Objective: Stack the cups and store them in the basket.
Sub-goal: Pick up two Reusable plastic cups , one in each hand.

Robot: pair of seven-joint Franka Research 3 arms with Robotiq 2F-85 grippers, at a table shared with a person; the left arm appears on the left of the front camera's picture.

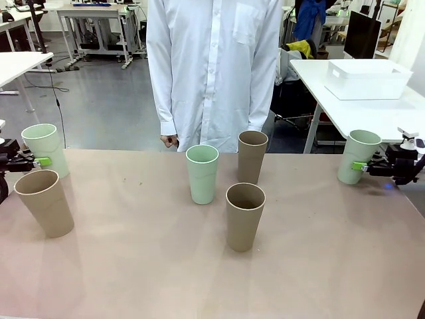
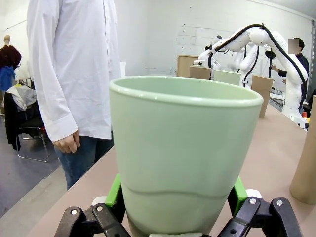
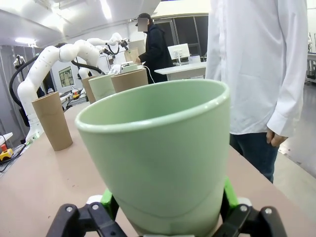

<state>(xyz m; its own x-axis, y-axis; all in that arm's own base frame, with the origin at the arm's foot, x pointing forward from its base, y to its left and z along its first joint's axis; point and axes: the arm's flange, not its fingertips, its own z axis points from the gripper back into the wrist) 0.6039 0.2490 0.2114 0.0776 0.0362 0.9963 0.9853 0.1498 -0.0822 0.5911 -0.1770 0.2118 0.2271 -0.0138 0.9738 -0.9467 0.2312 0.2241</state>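
You have six cups in front of you: three mint green and three tan-brown. Your left gripper (image 1: 41, 161) is clamped on the left mint cup (image 1: 45, 146) at the table's (image 1: 133, 266) far left edge, with a green pad (image 2: 114, 193) pressed low on each side. Just nearer stands the left tan cup (image 1: 45, 203), untouched. Your right gripper (image 1: 360, 166) grips the right mint cup (image 1: 358, 156) the same way at the far right edge. In the middle you have the middle mint cup (image 1: 202, 174), the far tan cup (image 1: 252, 156) just right of it, and the near tan cup (image 1: 245, 216). The basket (image 1: 367, 80) sits on a separate white table (image 1: 332, 109) at the far right, well apart from every cup.
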